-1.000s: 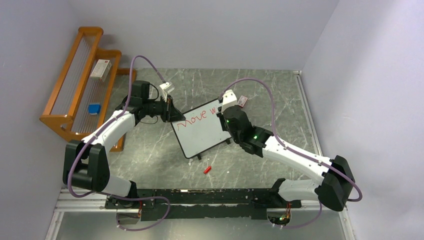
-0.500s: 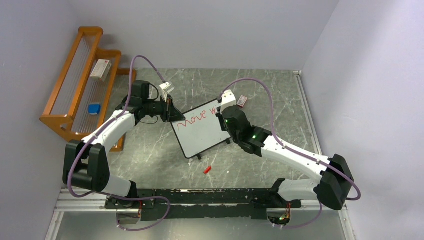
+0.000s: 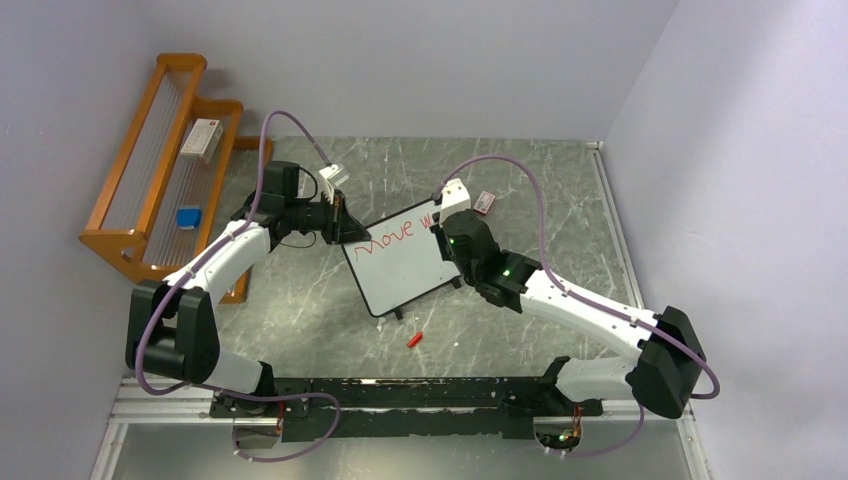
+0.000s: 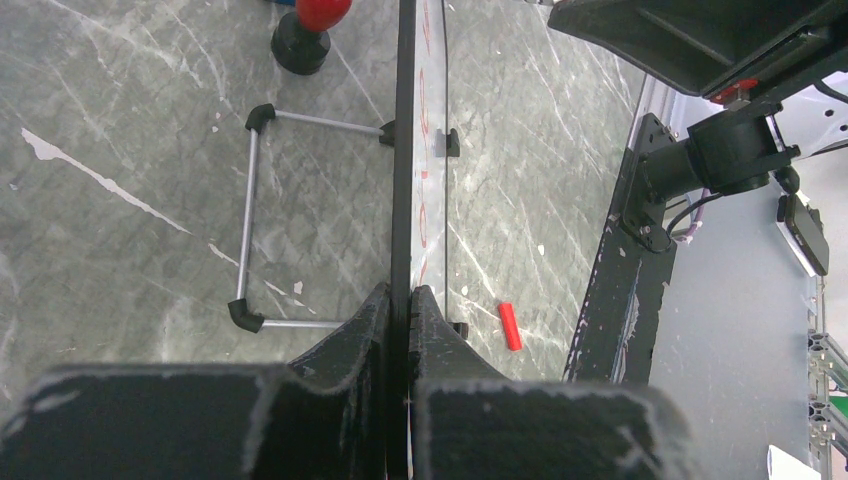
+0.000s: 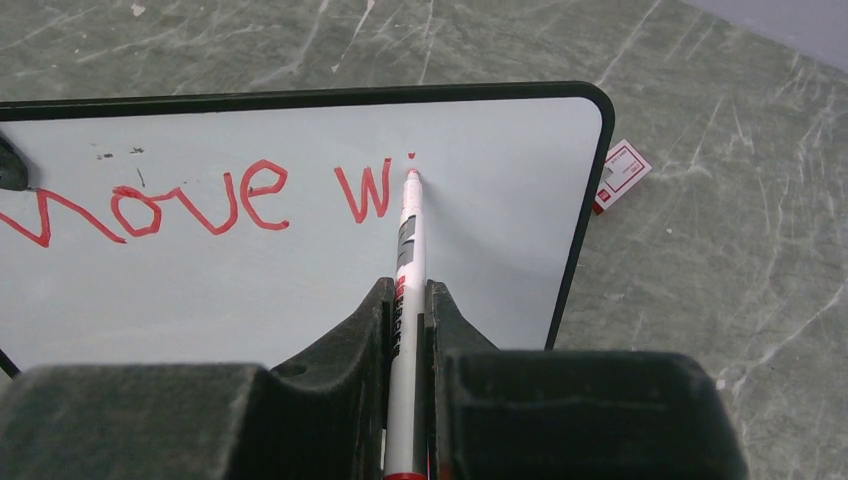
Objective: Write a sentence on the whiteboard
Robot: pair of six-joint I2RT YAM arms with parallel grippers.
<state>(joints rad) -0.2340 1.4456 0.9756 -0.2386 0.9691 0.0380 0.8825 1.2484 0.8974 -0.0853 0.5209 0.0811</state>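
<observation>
The whiteboard [image 3: 405, 262] stands propped at an angle in the middle of the table, with "Move w" in red on it [image 5: 250, 195]. My left gripper [image 3: 340, 224] is shut on the board's black frame [image 4: 403, 150] at its left edge. My right gripper [image 5: 408, 300] is shut on a white marker [image 5: 408, 230]. The marker's red tip touches the board just right of the "w", under a small red dot. In the top view the right gripper [image 3: 447, 218] sits at the board's upper right corner.
A red marker cap [image 3: 414, 339] lies on the table in front of the board. A small red-and-white card [image 3: 486, 202] lies right of the board. A wooden rack [image 3: 160, 170] stands at the far left with a box and a blue item.
The right arm has shifted slightly; the board and left gripper have not moved.
</observation>
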